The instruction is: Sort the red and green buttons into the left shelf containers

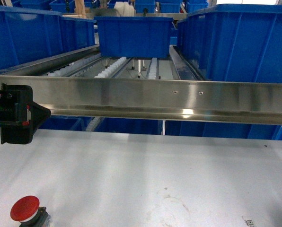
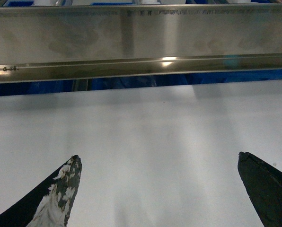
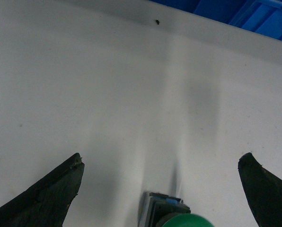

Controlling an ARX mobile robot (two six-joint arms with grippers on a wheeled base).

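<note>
1. A warehouse or factory parts-sorting station.
2. Rows of large blue bins (image 1: 134, 35) sit on roller racks (image 1: 108, 68).
3. A steel rail (image 1: 179, 99) edges a plain white worktable (image 1: 155, 175).

The round mushroom-cap plastic button (image 1: 24, 208) is bright red on a dark grey body. The round-cap plastic button (image 3: 186, 221) is green on a dark body with a bit of blue. The big plastic bins (image 1: 134, 35) are bright blue. The flat desk (image 1: 155, 175) is white. The long metal rail (image 1: 179, 99) is shiny silver. The left tool (image 2: 160, 189) has black fingers (image 2: 56, 198) with white smears.
</note>
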